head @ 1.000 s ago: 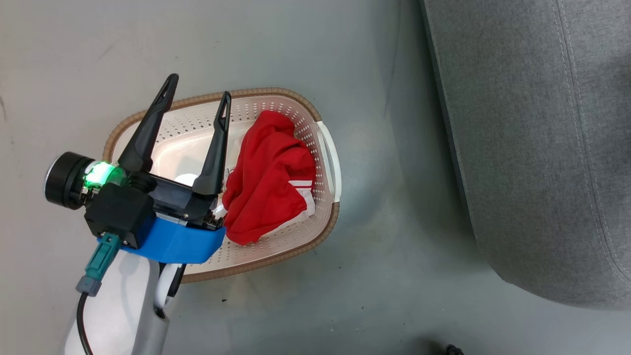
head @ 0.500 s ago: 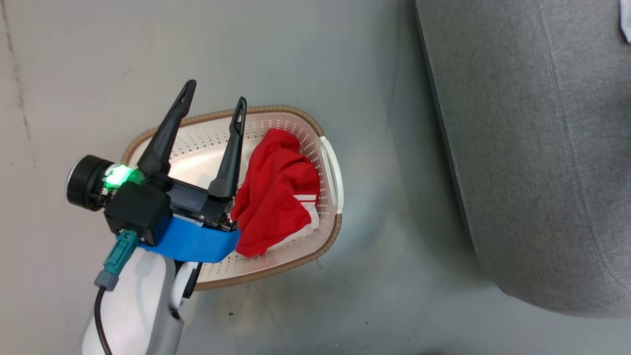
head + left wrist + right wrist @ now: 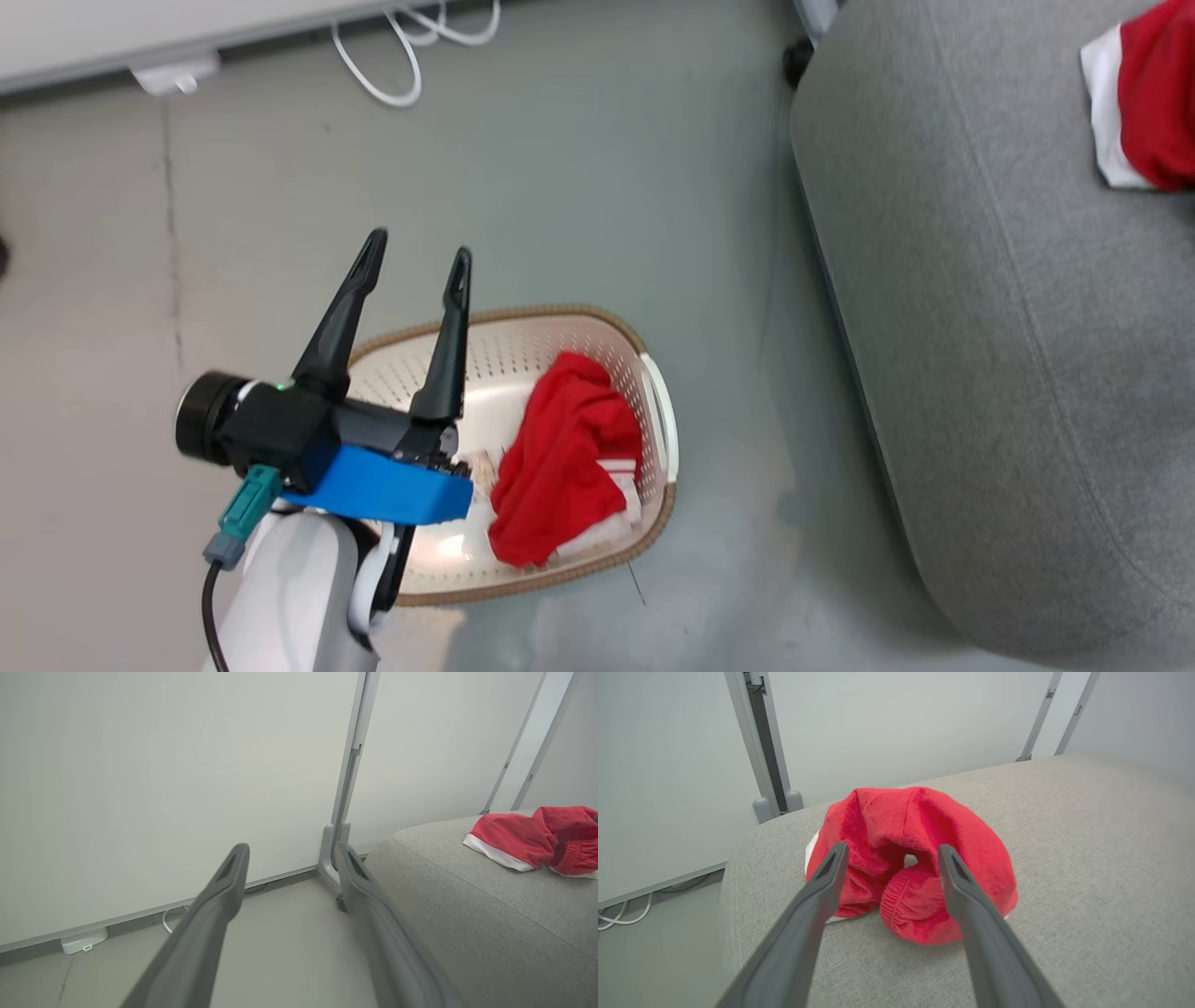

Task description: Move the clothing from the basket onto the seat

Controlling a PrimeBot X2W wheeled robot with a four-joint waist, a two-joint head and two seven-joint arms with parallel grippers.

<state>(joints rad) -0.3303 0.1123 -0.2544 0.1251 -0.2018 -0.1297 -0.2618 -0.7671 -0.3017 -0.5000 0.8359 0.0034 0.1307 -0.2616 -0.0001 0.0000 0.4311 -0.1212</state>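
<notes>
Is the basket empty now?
Not empty. One crumpled red garment lies inside the basket; the other red garment lies on the grey seat.

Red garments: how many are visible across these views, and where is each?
2. The first garment lies crumpled in the basket on the floor; the second garment rests on the seat. More could be hidden beneath the first.

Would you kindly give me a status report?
Left gripper open, right gripper open. One red garment on seat, second garment in basket. Nothing blocking.
</notes>
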